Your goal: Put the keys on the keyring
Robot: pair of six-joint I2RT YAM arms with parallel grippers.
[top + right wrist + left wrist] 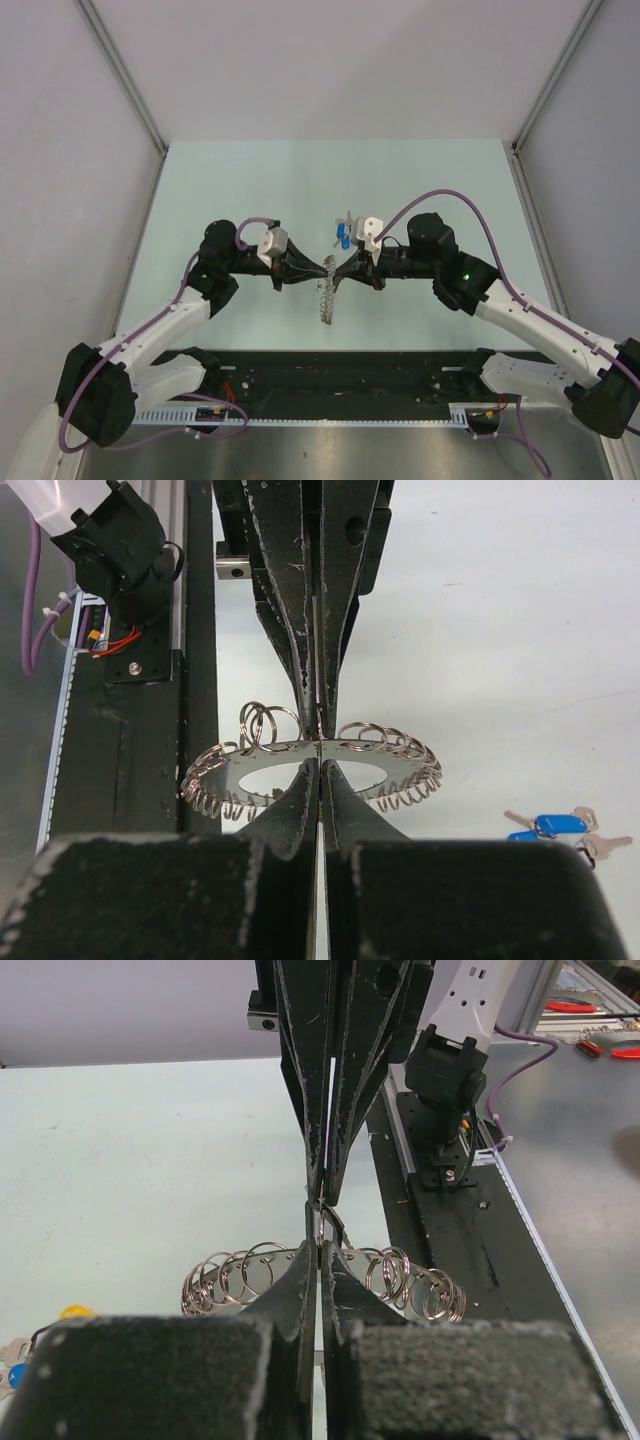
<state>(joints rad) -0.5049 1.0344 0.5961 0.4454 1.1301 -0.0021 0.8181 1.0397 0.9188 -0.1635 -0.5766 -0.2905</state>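
The keyring [325,298], a flat silvery disc with an open centre and several small split rings along its rim, hangs edge-on above the table between my two arms. My left gripper [324,271] and right gripper [338,268] meet tip to tip at its far rim, both shut on it. In the left wrist view my left gripper [320,1252] pinches the keyring [240,1272]. The right wrist view has my right gripper [320,764] closed at the keyring's [405,763] rim. The keys [344,236] lie on the table beyond the right wrist. They appear again as keys [556,828] with blue heads, and as keys [66,1314] with a yellow head.
A black rail [340,385] with cable ducting runs along the near table edge between the arm bases. Grey walls enclose the pale green table [250,190] at the back and both sides. Purple cables loop off both wrists.
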